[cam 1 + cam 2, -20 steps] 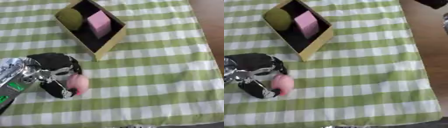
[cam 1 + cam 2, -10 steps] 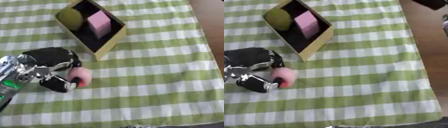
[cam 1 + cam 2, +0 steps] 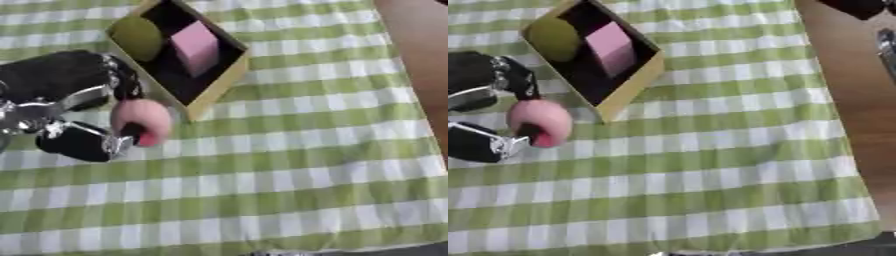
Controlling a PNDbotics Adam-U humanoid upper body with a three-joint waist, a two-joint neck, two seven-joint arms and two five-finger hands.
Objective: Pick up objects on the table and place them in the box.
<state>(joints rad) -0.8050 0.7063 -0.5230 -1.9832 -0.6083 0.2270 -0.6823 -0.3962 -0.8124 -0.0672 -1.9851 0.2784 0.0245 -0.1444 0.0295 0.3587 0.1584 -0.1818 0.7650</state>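
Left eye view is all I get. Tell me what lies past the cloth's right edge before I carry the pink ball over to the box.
Observer: The right eye view shows a dark shape in the top right corner, off the checked cloth. I cannot tell what it is.
Operator: Report anything else out there.
Observer: A grey thing shows at the right edge, over the brown surface, below the dark shape.
Operator: Say whether either is close to the box.
Observer: Neither is. Both lie well to the right of the box, with open cloth between.
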